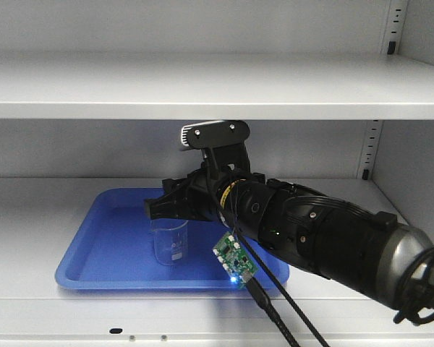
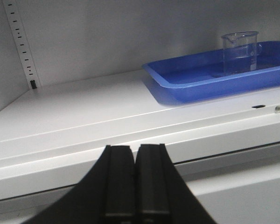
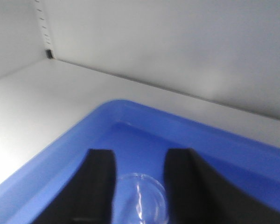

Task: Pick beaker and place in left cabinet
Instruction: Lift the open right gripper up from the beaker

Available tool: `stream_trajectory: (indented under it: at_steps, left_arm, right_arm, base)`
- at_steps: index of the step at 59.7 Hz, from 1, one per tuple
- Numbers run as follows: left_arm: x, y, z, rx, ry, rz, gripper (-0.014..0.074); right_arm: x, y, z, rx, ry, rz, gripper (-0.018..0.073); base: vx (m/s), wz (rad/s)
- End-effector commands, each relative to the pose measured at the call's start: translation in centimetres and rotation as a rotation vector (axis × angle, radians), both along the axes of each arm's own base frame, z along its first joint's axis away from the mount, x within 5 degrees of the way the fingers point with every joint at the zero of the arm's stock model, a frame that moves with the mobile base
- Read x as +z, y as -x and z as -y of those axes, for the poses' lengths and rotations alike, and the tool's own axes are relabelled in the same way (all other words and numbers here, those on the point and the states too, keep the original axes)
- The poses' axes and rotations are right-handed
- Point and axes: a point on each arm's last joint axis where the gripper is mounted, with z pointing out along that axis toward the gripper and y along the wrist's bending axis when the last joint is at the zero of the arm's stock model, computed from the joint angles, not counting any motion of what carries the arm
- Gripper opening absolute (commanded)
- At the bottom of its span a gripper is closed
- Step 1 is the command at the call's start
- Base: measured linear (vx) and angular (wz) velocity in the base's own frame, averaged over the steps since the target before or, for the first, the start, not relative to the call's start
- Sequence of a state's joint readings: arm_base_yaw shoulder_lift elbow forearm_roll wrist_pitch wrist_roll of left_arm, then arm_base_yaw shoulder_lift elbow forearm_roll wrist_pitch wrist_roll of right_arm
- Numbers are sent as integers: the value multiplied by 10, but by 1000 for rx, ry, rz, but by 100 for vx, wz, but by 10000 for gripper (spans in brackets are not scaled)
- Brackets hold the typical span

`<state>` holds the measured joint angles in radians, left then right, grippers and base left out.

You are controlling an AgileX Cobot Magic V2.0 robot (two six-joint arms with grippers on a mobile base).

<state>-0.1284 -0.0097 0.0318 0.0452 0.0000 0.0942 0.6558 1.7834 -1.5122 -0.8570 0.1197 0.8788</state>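
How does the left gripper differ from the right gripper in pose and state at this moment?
The left gripper has its black fingers pressed together and holds nothing; the right gripper has its fingers apart with nothing between them. The left gripper sits in front of the grey cabinet shelf, beside the blue plastic tray; the right gripper is over the tray. Both have black fingers.

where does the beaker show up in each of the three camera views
Front view: beaker left of centre, standing in the blue tray, under the right hand.
Left wrist view: beaker upper right, upright in the tray.
Right wrist view: beaker bottom centre, rim beyond the hand's fingers.
Shared landmark: the blue tray.
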Motion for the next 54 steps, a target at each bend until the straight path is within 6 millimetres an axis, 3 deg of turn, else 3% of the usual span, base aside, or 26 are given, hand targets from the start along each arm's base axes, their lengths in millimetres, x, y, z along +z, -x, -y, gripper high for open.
stream_trajectory:
  at_steps: [1, 15, 33, 54]
  left_arm:
    - [2, 1, 0, -4, 15, 76, 1]
    - [2, 1, 0, -4, 15, 76, 1]
    - [2, 1, 0, -4, 15, 76, 1]
    - [2, 1, 0, -4, 15, 76, 1]
  right_arm:
    - [41, 17, 5, 7, -55, 79, 211]
    - [41, 32, -11, 40, -33, 68, 121]
    - [43, 38, -15, 58, -11, 86, 18]
    - [42, 37, -15, 48, -4, 80, 1]
  base:
    - [0, 0]
    - [0, 0]
    - [0, 0]
    - [0, 0]
